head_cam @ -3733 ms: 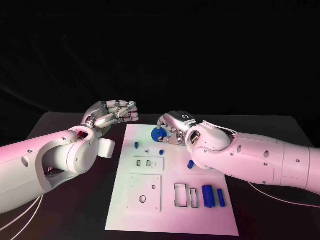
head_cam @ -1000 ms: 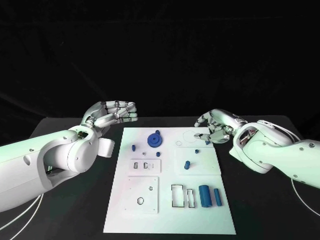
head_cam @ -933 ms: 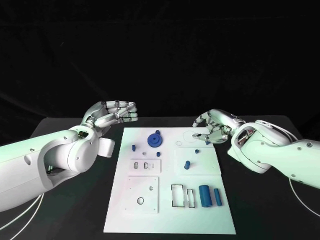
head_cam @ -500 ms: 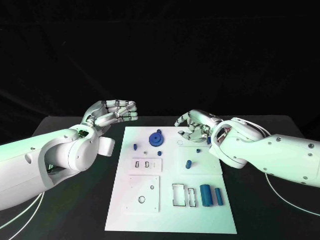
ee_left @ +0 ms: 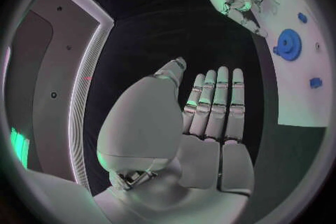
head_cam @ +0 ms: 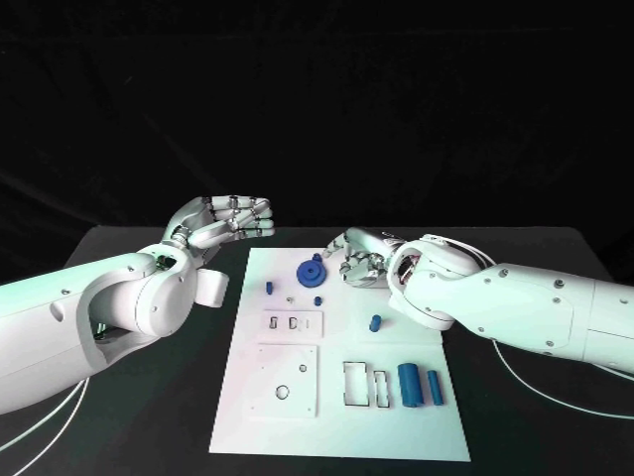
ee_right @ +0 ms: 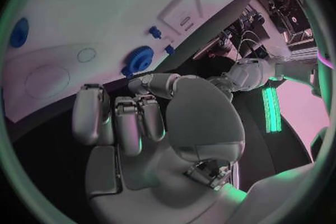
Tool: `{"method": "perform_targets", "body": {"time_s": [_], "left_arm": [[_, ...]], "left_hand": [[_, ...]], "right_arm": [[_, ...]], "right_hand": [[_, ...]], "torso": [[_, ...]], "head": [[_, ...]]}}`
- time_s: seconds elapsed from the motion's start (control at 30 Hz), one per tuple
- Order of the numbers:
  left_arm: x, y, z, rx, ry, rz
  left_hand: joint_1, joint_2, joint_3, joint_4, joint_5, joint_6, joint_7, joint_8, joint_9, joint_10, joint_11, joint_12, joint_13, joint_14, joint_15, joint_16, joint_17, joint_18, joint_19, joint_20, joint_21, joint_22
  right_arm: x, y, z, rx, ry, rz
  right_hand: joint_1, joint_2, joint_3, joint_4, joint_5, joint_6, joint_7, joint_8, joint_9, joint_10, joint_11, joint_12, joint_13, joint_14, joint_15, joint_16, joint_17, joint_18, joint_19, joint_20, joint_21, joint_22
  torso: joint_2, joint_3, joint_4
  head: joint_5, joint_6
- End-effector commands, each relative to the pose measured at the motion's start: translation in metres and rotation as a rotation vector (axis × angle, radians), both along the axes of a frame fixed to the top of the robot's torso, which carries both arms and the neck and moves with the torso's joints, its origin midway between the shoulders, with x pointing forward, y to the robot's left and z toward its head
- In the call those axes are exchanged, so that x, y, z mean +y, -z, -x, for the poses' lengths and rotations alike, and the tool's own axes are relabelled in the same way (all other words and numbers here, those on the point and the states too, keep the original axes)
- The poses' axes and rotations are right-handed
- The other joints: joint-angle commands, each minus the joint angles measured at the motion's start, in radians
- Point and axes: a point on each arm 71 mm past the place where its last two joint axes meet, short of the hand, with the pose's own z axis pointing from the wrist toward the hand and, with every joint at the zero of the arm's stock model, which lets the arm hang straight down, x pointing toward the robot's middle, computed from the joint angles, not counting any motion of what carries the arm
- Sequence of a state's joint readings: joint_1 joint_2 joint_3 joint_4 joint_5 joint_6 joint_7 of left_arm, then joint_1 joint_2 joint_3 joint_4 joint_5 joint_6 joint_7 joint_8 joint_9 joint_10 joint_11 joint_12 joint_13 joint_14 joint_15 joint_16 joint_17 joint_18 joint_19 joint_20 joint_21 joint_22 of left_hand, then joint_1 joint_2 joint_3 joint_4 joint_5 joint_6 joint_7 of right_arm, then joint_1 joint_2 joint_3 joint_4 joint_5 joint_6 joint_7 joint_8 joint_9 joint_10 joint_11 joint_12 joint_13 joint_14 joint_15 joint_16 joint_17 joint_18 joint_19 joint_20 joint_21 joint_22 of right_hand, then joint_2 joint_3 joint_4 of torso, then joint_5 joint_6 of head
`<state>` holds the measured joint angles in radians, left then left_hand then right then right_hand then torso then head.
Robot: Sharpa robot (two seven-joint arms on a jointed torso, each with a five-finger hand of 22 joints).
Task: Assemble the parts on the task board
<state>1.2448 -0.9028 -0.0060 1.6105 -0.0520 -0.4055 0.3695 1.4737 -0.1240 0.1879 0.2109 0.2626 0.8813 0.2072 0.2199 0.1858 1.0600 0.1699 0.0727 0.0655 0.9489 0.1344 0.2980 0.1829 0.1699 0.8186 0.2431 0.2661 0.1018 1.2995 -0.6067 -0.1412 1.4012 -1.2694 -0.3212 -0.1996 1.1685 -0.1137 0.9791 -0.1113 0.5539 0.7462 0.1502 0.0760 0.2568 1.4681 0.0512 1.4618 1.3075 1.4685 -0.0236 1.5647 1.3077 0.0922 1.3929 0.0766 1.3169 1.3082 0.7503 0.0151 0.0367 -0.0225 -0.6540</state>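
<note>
The left hand point(head_cam: 225, 221) hovers off the far-left corner of the task board point(head_cam: 403, 426), fingers curled in on nothing. The right hand point(head_cam: 359, 257) hangs over the board's far end just beside the blue gear point(head_cam: 313, 272), fingers bent and apart, holding nothing. 2 blue cylinders point(head_cam: 419, 385) lie near the board's front right.

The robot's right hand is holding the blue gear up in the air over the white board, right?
Not quite. The blue gear lies on the task board, and the right hand beside it holds nothing. The head view shows this; the right wrist view shows the hand's fingers empty too.
</note>
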Motion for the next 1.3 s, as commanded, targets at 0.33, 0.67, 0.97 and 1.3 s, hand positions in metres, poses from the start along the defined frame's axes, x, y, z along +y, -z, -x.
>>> {"method": "perform_targets", "body": {"time_s": [0.33,0.67,0.97,1.3], "left_arm": [[-0.004,-0.001,0.000,-0.004,0.022,0.010],[-0.004,-0.001,0.000,-0.004,0.022,0.009],[-0.004,-0.001,0.000,-0.003,0.021,0.009],[-0.003,-0.001,0.000,-0.003,0.020,0.008]], "left_hand": [[0.002,-0.003,0.005,-0.004,-0.004,-0.007,0.000,-0.003,0.001,0.002,0.003,-0.005,0.001,0.000,0.006,-0.005,0.002,0.011,-0.002,0.007,-0.007,-0.002],[0.002,-0.003,0.006,-0.005,-0.004,-0.007,0.000,-0.003,0.001,0.002,0.003,-0.006,0.001,0.000,0.006,-0.007,0.002,0.011,-0.002,0.007,-0.008,-0.003],[0.002,-0.003,0.006,-0.005,-0.004,-0.007,0.000,-0.003,0.001,0.002,0.003,-0.006,0.001,0.000,0.006,-0.007,0.002,0.011,-0.002,0.007,-0.008,-0.003],[0.002,-0.003,0.006,-0.005,-0.004,-0.007,0.000,-0.003,0.001,0.002,0.003,-0.006,0.001,0.000,0.006,-0.008,0.002,0.011,-0.003,0.007,-0.008,-0.003]], "right_arm": [[0.012,0.009,-0.002,0.051,-0.022,0.043],[0.018,0.011,-0.004,0.061,-0.029,0.053],[0.020,0.015,-0.007,0.078,-0.023,0.073],[0.020,0.015,-0.008,0.062,-0.017,0.073]], "right_hand": [[-0.048,0.027,0.016,-0.041,0.008,0.032,-0.008,0.001,0.003,0.016,-0.013,0.009,0.145,0.102,-0.010,0.006,0.263,-0.009,-0.002,-0.007,0.007,0.021],[-0.052,0.030,0.019,-0.047,0.010,0.029,-0.009,0.000,0.001,0.017,-0.014,0.010,0.146,0.102,-0.011,0.006,0.263,-0.008,-0.003,-0.008,0.007,0.021],[-0.058,0.034,0.021,-0.054,0.012,0.021,-0.009,-0.002,-0.002,0.017,-0.015,0.010,0.146,0.102,-0.012,0.006,0.263,-0.008,-0.003,-0.009,0.008,0.022],[-0.061,0.036,0.021,-0.056,0.012,0.028,-0.009,-0.002,-0.001,0.018,-0.014,0.011,0.148,0.102,-0.012,0.006,0.263,-0.008,-0.004,-0.009,0.007,0.022]], "torso": [[0.000,0.0008,-0.0017],[0.000,0.0007,0.0010],[0.000,0.0008,-0.0021],[-0.001,0.0022,0.0004]], "head": [[0.002,-0.005],[0.003,-0.007],[0.006,-0.007],[0.008,-0.009]]}}
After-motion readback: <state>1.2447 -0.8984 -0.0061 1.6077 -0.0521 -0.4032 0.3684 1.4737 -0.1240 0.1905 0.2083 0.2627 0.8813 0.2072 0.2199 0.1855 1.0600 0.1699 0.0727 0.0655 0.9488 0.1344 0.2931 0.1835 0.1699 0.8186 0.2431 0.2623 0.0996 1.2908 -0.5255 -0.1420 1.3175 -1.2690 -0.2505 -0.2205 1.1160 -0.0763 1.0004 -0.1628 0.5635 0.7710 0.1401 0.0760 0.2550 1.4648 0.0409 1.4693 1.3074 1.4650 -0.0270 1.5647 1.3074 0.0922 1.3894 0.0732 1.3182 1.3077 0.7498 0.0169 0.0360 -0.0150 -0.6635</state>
